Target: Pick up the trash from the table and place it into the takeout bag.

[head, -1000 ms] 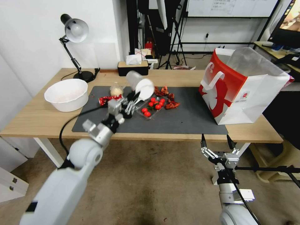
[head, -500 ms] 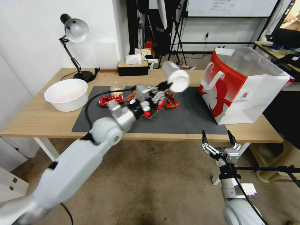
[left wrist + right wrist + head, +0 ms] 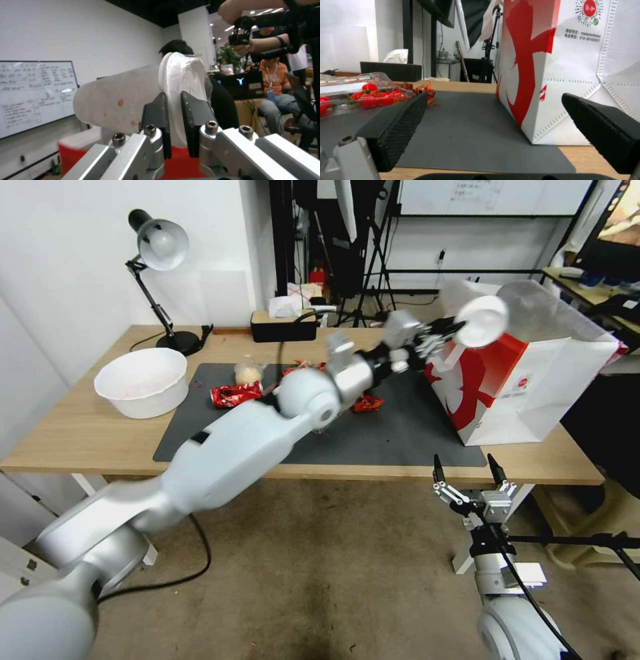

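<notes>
Reaching across the desk (image 3: 87,437) with the left arm, holding the left gripper (image 3: 445,331) up beside the near upper edge of the takeout bag (image 3: 533,380). Pinching the clear cup with white lid (image 3: 477,319) by the lid's rim, jaws narrow with the rim clamped between the two dark pads (image 3: 159,117), cup lying on its side in the air, lid facing toward the head camera and body pointing away over the bag's open mouth. Showing a few reddish spots on the cup's cloudy wall in the left wrist view (image 3: 116,102), with the red top of the bag below it.

Hanging low in front of the desk's near edge with the right gripper (image 3: 465,468), jaws spread wide and holding nothing, fingertips pointing up. Looking along the dark grey mat (image 3: 470,125) from the right wrist, with the bag's red-and-white side (image 3: 553,62) standing on the mat's end.

Resting on the mat well apart from the bag: the crushed red can (image 3: 235,393) and, just behind it, the small clear bag of beige lump (image 3: 247,374). Sitting near the middle of the mat, partly hidden by the left arm in the head view, a clear tray of red tomatoes (image 3: 363,96). Standing on the bare wood left of the mat, the big white bowl (image 3: 141,381).
</notes>
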Robot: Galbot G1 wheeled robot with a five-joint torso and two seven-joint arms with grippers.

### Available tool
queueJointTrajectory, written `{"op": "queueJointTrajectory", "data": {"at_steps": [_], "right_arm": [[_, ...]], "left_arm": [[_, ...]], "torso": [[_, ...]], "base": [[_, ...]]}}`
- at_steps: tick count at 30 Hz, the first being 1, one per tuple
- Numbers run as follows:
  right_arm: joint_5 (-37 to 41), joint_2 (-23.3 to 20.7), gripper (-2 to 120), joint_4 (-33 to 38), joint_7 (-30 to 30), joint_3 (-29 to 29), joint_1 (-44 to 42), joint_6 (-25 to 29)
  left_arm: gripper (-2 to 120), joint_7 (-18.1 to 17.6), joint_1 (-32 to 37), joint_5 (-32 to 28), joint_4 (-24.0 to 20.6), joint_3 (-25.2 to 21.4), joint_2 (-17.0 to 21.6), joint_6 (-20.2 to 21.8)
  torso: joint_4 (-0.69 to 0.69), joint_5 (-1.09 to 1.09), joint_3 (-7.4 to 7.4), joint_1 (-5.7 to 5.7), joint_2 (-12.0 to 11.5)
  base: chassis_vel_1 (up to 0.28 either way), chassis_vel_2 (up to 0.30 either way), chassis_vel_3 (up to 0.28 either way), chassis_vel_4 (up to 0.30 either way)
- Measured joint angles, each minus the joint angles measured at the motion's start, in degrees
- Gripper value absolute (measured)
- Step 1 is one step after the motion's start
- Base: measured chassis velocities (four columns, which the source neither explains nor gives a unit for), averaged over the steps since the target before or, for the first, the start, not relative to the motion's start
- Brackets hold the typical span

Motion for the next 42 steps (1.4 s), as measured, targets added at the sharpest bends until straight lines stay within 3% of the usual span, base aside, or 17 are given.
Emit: {"op": "queueJointTrajectory", "data": {"at_steps": [7, 10, 11, 13, 17, 23, 30, 39, 42], "right_arm": [[0.01, 0.19, 100, 0.01, 0.00, 0.06, 0.40, -0.02], [0.10, 0.35, 100, 0.11, 0.04, 0.23, 0.35, 0.00], [0.10, 0.35, 100, 0.11, 0.04, 0.23, 0.35, 0.00], [0.20, 0.50, 100, 0.18, 0.05, 0.29, 0.38, 0.03], [0.44, 0.33, 100, -0.14, 0.05, -0.55, 2.04, -0.28], [0.66, 0.27, 100, -0.38, -0.04, -0.76, 2.32, -0.39], [0.82, 0.30, 100, -0.70, -0.07, -0.76, 2.47, -0.38], [1.06, 0.23, 100, -0.63, -0.09, -0.68, 2.63, -0.37], [1.29, 0.18, 100, -0.45, -0.09, -0.40, 2.43, -0.32]], "left_arm": [[7, 0.70, -5.22, -1.44, 7.02, 3.75, -5.83, -0.34], [7, 2.02, -7.59, -1.42, 14.61, 5.52, -10.07, -1.38], [7, 2.02, -7.59, -1.42, 14.61, 5.52, -10.07, -1.38], [7, 2.98, -8.54, -1.08, 18.74, 5.69, -12.03, -2.04], [7, 3.49, -9.49, -0.69, 22.91, 5.69, -13.28, -2.37], [8, 3.73, -9.64, 0.38, 25.44, 5.56, -14.07, -2.51], [36, 2.54, -9.12, 0.15, 24.70, 5.20, -14.48, -1.91], [63, 1.50, -9.17, 0.18, 24.92, 4.23, -15.33, -1.69], [79, 0.17, -8.58, -0.87, 22.68, 1.44, -14.80, -1.17]], "torso": [[0.01, -0.01, -0.01, -0.01, 0.01], [0.00, 0.00, 0.00, -0.01, 0.01], [0.00, 0.00, 0.00, -0.01, 0.01], [0.00, -0.02, 0.00, -0.01, 0.01], [0.01, -0.01, 0.00, -0.01, 0.01], [0.02, -0.02, 0.00, -0.01, 0.01], [0.01, -0.02, 0.00, -0.01, 0.01], [0.01, -0.02, 0.00, -0.01, 0.01], [-0.01, -0.02, -0.01, -0.01, 0.01]], "base": [[0.000, 0.000, 0.000, 0.000], [0.000, 0.000, 0.000, 0.000], [0.000, 0.000, 0.000, 0.000], [0.000, 0.000, 0.000, 0.000], [0.000, 0.000, 0.000, 0.000], [0.000, 0.000, 0.000, 0.000], [0.000, 0.000, 0.000, 0.000], [0.000, 0.000, 0.000, 0.000], [0.000, 0.000, 0.000, 0.000]]}}
